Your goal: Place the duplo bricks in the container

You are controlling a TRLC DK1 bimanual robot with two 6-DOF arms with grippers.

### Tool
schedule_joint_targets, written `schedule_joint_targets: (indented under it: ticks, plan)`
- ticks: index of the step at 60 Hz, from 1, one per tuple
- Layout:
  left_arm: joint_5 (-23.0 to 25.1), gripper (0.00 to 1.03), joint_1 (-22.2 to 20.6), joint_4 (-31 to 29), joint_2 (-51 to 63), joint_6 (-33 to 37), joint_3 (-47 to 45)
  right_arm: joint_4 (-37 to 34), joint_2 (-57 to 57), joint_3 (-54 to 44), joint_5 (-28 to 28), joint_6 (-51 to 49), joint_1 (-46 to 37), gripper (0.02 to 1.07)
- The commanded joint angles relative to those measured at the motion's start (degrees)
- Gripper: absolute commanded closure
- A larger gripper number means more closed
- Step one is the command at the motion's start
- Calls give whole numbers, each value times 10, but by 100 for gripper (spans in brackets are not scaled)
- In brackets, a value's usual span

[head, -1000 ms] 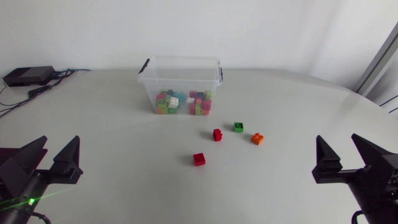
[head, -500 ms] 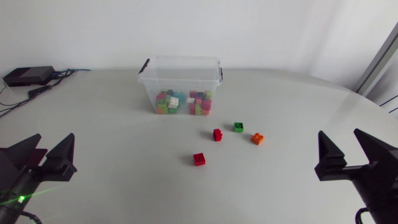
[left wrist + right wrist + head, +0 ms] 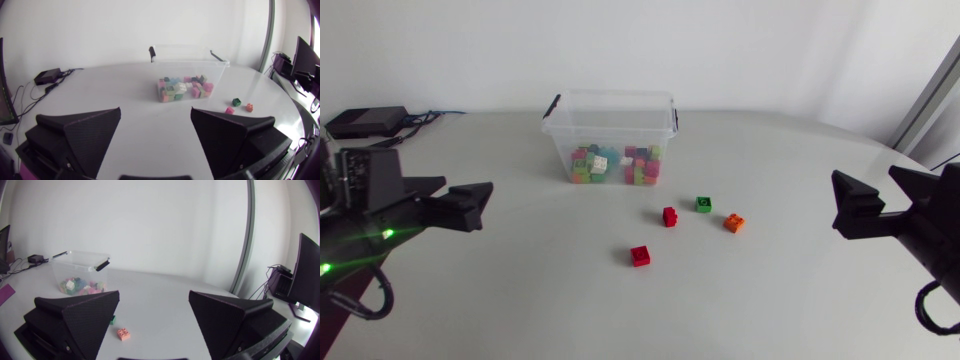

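A clear plastic container [image 3: 611, 99] with black clips stands at the back middle of the table, holding several coloured bricks. In front of it on the table lie two red bricks [image 3: 640, 256] [image 3: 669, 216], a green brick [image 3: 703, 204] and an orange brick [image 3: 734, 223]. My left gripper [image 3: 455, 198] is at the left, open and empty, well short of the bricks. My right gripper [image 3: 890, 198] hangs at the right edge, open and empty. Ahead of the open left gripper [image 3: 155, 135] is the container [image 3: 218, 75]. Ahead of the open right gripper [image 3: 152, 320] lies the orange brick [image 3: 124, 334].
A black box [image 3: 365, 121] with cables sits at the table's back left corner. The table's curved edge runs close behind my right gripper.
My left arm has swung up and toward the table's middle, its gripper now turned sideways. The right gripper has drifted slightly up and outward. The bricks have not moved.
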Motion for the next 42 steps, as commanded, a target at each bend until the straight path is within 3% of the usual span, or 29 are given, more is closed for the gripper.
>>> schedule_joint_targets:
  ticks: [1,18,25,42]
  plan:
    - [-3,8,-24,-8,70,1,49,-19,33,25,3,12,5,7]
    - [-3,8,-126,-74,316,88,179,-102,134,65,1,10,4,7]
    - [-4,8,-183,-151,445,202,270,-129,171,77,0,3,3,7]
    - [18,8,-234,-229,629,279,409,-141,222,79,-34,-82,-5,9]
